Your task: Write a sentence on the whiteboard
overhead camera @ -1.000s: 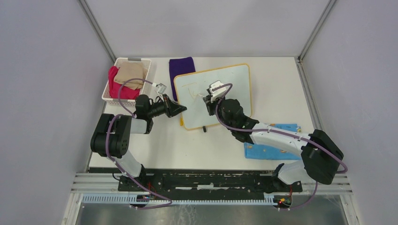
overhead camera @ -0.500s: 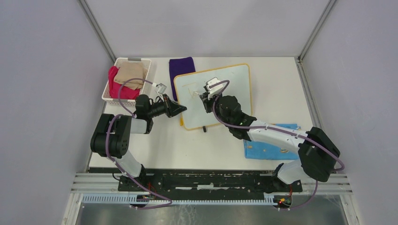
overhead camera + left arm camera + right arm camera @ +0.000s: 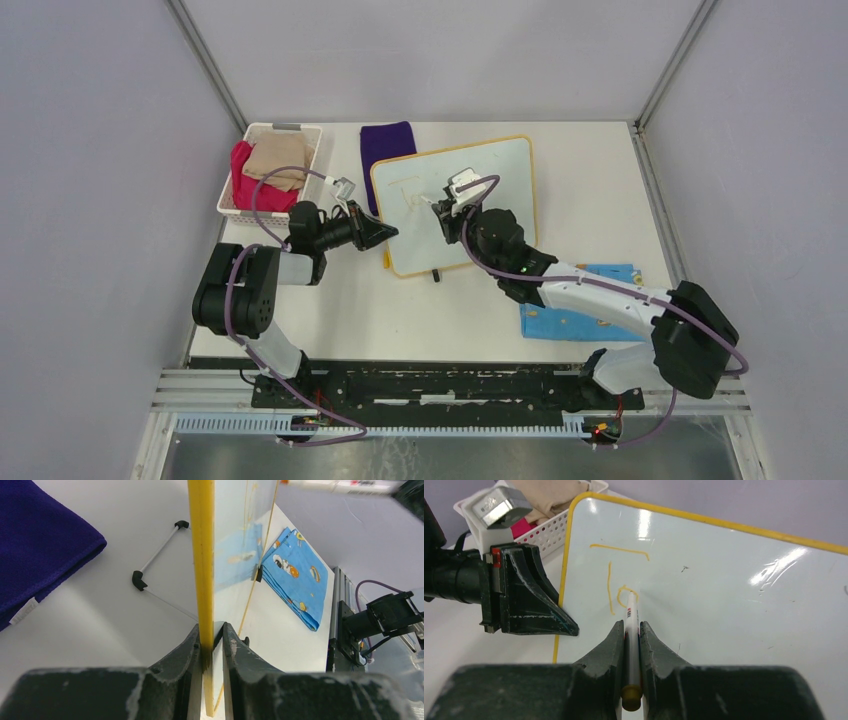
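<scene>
Whiteboard (image 3: 500, 170) is being clamped by its frame in the left jaws for steadiness. Marker (image 3: 631, 625) is being gripped in the right jaws, sentence (image 3: 609, 587) being written.

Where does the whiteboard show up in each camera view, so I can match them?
Top external: the whiteboard lies mid-table, slightly askew.
Left wrist: seen edge-on, its yellow frame running up the middle.
Right wrist: its white face fills most of the picture.
Shared landmark: the left gripper, clamped on the board's left edge.
</scene>
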`<state>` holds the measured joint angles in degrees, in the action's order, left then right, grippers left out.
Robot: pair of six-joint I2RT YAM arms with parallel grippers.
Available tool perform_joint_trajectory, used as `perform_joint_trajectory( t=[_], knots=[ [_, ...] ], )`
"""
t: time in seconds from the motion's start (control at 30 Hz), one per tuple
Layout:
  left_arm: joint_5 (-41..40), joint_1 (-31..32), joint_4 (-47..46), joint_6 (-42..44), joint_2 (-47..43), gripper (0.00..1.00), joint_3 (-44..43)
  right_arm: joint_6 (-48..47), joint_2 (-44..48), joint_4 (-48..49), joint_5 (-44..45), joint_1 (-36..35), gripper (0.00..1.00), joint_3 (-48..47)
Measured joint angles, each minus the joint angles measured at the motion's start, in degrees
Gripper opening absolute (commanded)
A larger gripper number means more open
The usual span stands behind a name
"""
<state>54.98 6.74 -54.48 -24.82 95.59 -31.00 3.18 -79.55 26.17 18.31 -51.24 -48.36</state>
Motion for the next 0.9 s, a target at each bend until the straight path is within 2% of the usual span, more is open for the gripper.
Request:
perform_joint_trajectory(
  t=[0.2,0.9],
  knots=[
    [0.0,0.0,0.15,0.02,-0.02,0.02,-0.02,-0.52,2.73,0.68,0.81,0.81,0.0,-0.17],
    [-0.46,0.42,1.7,0.72,-0.37,0.02,-0.35,-0.11,-0.5,0.33,0.83,2.45,0.0,-0.2]
  ],
)
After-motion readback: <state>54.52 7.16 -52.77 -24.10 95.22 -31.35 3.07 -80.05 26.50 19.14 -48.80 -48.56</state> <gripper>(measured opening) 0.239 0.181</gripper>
